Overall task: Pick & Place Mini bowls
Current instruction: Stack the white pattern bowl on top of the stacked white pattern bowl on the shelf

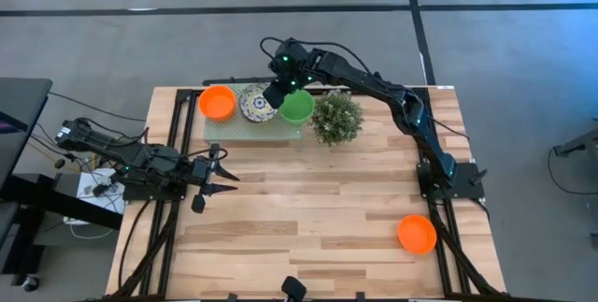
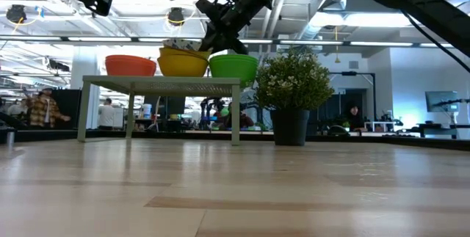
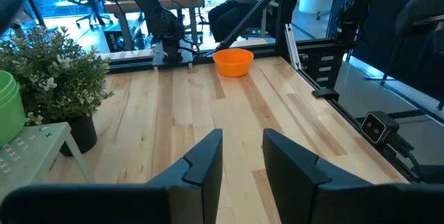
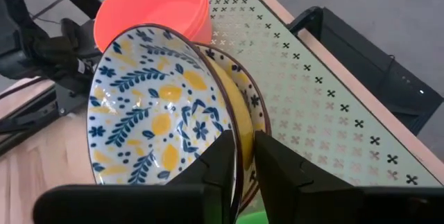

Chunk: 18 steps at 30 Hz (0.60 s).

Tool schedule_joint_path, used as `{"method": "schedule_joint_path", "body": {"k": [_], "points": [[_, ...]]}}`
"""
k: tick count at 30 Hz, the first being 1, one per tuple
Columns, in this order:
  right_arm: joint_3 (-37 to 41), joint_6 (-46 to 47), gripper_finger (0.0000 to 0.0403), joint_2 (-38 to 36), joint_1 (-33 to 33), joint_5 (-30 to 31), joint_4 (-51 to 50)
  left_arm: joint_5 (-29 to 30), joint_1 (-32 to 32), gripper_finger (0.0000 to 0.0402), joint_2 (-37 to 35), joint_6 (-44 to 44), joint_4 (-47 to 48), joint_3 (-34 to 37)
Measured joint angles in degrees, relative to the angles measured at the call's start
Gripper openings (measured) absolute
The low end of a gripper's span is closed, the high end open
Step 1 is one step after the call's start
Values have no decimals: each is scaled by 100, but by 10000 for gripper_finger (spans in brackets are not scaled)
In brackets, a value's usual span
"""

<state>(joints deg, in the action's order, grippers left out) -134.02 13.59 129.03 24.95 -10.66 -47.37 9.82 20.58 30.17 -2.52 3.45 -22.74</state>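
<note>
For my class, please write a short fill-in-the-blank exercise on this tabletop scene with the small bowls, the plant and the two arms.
1. On the pale green stand, the floral bowl sits between the green bowl and an ____ bowl.
2. The right pincer straddles the rim of the ____ bowl.
3. The potted plant stands right next to the ____ bowl.
4. The lone orange bowl on the bare table lies near the base of the ____ arm.

Missing words: orange; floral; green; right

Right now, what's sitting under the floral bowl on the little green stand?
Under the top floral bowl sits a second floral bowl, nested; only its rim shows. The right gripper straddles the top bowl's rim. Both rest on the stand; anything beneath the pair is covered.
</note>
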Motion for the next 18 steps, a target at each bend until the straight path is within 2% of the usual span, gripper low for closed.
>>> {"method": "schedule_joint_path", "body": {"k": [9,18], "points": [[-2,-51,61,0,33,-3,-3,0,0,106,0,0,24,0],[-5,-172,135,0,26,-2,267,0,0,106,0,0,22,0]]}}
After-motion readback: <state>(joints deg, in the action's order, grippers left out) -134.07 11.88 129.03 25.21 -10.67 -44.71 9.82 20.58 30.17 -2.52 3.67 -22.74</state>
